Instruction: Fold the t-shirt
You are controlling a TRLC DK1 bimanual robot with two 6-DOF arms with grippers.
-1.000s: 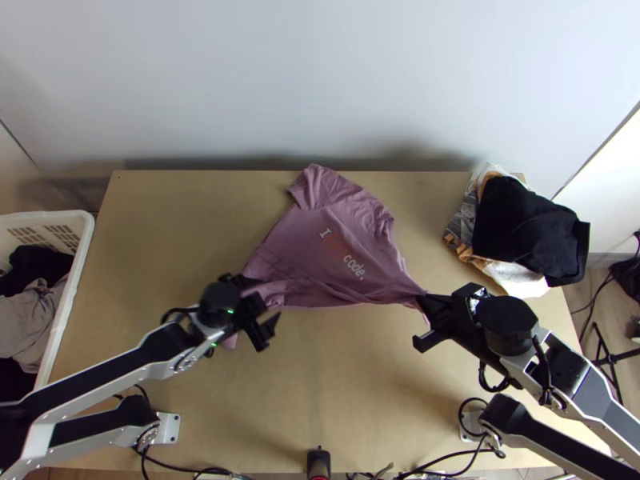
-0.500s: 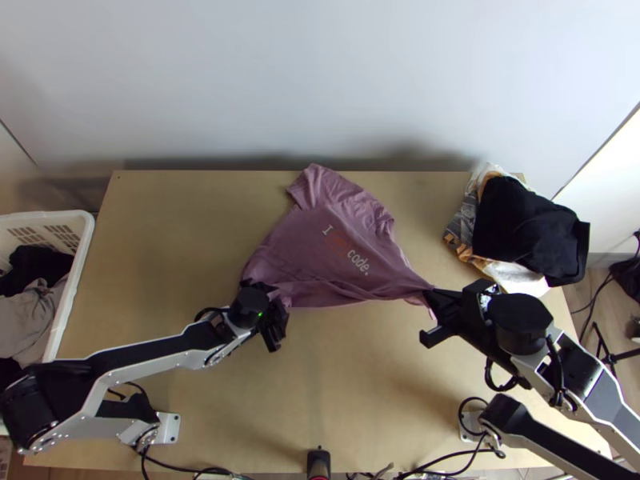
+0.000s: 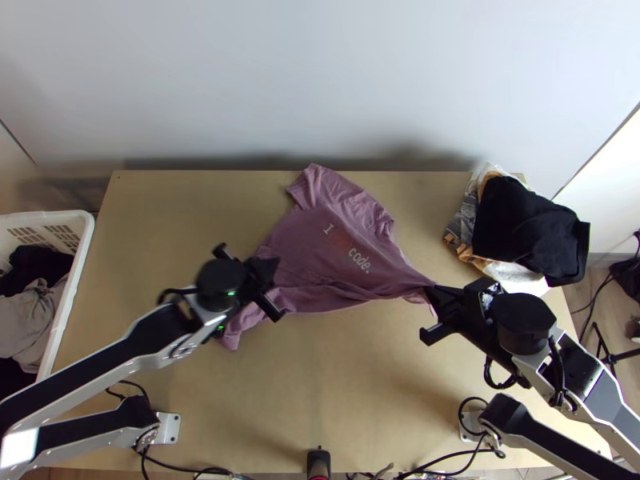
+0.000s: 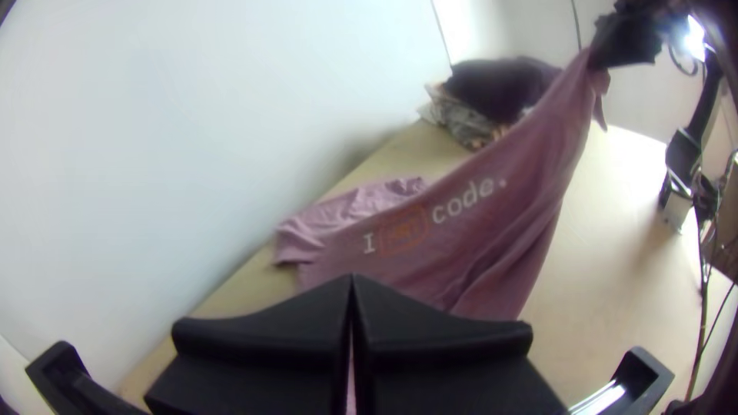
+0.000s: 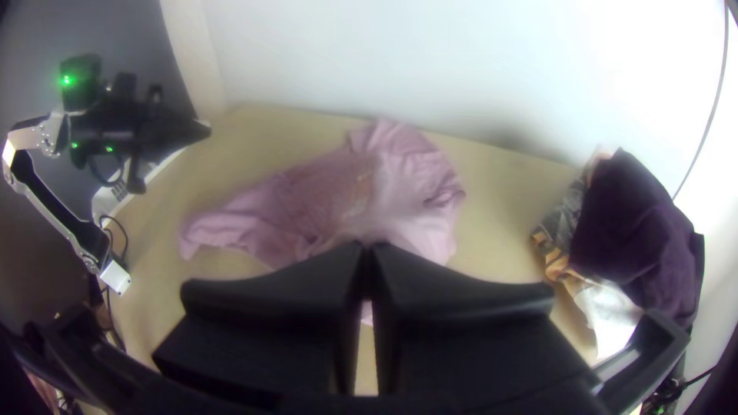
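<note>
In the top view my left gripper (image 3: pixel 274 272) hangs over the left part of the pink t-shirt (image 3: pixel 336 240); in the left wrist view the same gripper (image 4: pixel 352 283) is shut, fingers together. The right wrist view shows it raised apart from the cloth. My right gripper (image 3: pixel 432 296) is shut on a gathered edge of the shirt, holding it up off the table; in the right wrist view this gripper (image 5: pixel 369 250) has cloth below its fingertips. The shirt's printed side faces up, sleeve end flat near the back edge, front-left part creased.
A pile of folded clothes (image 3: pixel 520 228) lies at the table's back right. Beyond the left edge stands a white basket (image 3: pixel 76 280) holding dark and grey cloth. A small black device (image 3: pixel 318 462) sits at the near edge. Bare wood (image 3: pixel 336 384) stretches between the arms.
My left gripper went right to the shirt's near-left edge, then back left and away, uncovering a front-left corner. The right gripper stayed almost in place, still holding the cloth.
</note>
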